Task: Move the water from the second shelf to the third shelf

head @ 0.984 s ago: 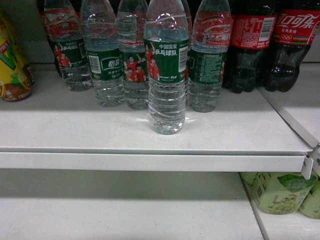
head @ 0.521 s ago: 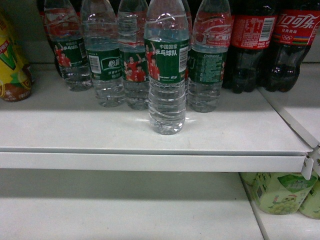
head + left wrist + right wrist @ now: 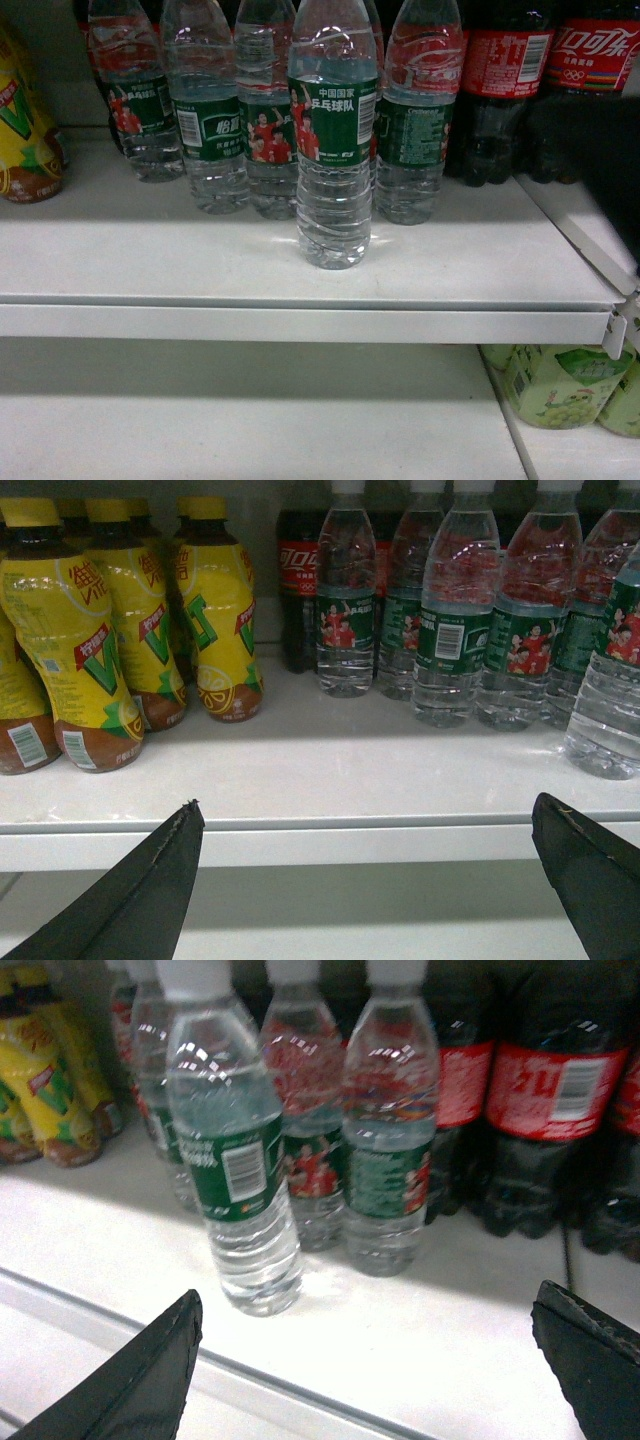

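Note:
One water bottle (image 3: 333, 150), clear and ribbed with a dark green label, stands alone in front of a row of like bottles (image 3: 205, 120) on the white upper shelf (image 3: 150, 270). The right wrist view shows this front water bottle (image 3: 240, 1170) ahead and left of my open right gripper (image 3: 367, 1295), which holds nothing. On the right of the head view, a dark blurred shape, my right arm (image 3: 600, 170), covers the rightmost cola bottle's lower part. My left gripper (image 3: 367, 805) hangs open and empty before the shelf edge (image 3: 360, 830). The front bottle (image 3: 610, 680) is far to its right.
Yellow tea bottles (image 3: 100, 630) fill the shelf's left end. Dark cola bottles (image 3: 505, 90) with red labels stand at the right. A lower white shelf (image 3: 250, 420) lies beneath, with pale green drink bottles (image 3: 560, 385) at its right. A price-tag clip (image 3: 615, 330) juts from the shelf edge.
A dark blurred shape, my right arm, has come into the head view at the right, in front of the cola bottles. The bottles have not moved.

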Controlling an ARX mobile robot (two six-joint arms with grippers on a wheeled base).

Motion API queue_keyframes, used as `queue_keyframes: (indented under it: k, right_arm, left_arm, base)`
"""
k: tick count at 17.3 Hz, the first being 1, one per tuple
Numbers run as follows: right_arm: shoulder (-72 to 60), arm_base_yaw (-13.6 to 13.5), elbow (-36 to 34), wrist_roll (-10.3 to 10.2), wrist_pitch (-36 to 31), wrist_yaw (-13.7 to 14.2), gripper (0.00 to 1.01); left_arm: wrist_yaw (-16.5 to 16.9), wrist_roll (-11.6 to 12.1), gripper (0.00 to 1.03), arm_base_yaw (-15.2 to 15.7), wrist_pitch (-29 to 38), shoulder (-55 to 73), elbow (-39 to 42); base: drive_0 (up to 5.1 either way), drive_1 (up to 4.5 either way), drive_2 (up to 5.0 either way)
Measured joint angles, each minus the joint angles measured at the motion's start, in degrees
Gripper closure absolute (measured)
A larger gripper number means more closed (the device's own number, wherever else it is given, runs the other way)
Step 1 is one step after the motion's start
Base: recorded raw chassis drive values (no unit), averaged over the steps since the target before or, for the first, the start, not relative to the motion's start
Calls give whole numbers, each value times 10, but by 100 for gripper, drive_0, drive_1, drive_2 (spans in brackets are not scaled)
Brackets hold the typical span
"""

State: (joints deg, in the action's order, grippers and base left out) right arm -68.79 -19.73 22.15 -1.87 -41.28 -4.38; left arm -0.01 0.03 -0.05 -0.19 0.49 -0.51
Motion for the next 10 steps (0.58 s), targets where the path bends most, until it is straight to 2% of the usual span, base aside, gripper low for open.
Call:
queue_keyframes:
  k: [4,6,8,10]
  right_arm:
    - [-126,-59,41,-2,-32,2,3]
    - [-167,-86,69,-14,-38,2,3]
    - [-186,-104,98,-34,-38,2,3]
    - [-207,-113,127,-43,-37,12,3]
  left_arm:
    - [0,0,5,0,0,0,0]
    - [0,0,5,0,0,0,0]
    - [0,0,5,0,0,0,0]
    - [0,0,5,0,0,0,0]
  base:
    - [0,0,0]
    - [0,0,0]
    - [0,0,0]
    - [0,0,0]
